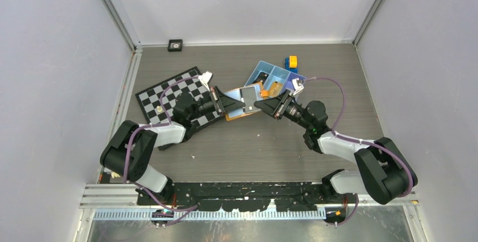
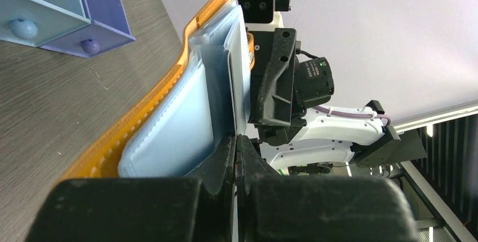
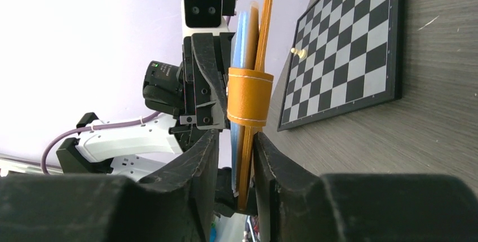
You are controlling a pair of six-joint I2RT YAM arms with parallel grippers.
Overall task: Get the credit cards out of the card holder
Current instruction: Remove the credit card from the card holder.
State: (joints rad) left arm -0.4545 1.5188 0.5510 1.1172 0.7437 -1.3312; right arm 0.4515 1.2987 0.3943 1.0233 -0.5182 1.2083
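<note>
The card holder (image 1: 246, 102) was at mid-table, opened, between the two grippers. The left gripper (image 1: 226, 101) was pinched tight on one of the holder's clear sleeves (image 2: 169, 129). The right gripper (image 1: 261, 105) stood partly spread around the opposite edge, with a gap on one side. Just behind lay the blue tray (image 1: 270, 74) and a yellow-and-blue block (image 1: 292, 62), and the chessboard (image 1: 169, 92) lay to the left. The right wrist view showed most clearly the orange tab (image 3: 248, 96) looped over the edge and the white piece (image 3: 299, 53) on the board.

text: none legible | card holder (image 2: 169, 135): no print readable | chessboard (image 3: 349, 44): no lettering readable
</note>
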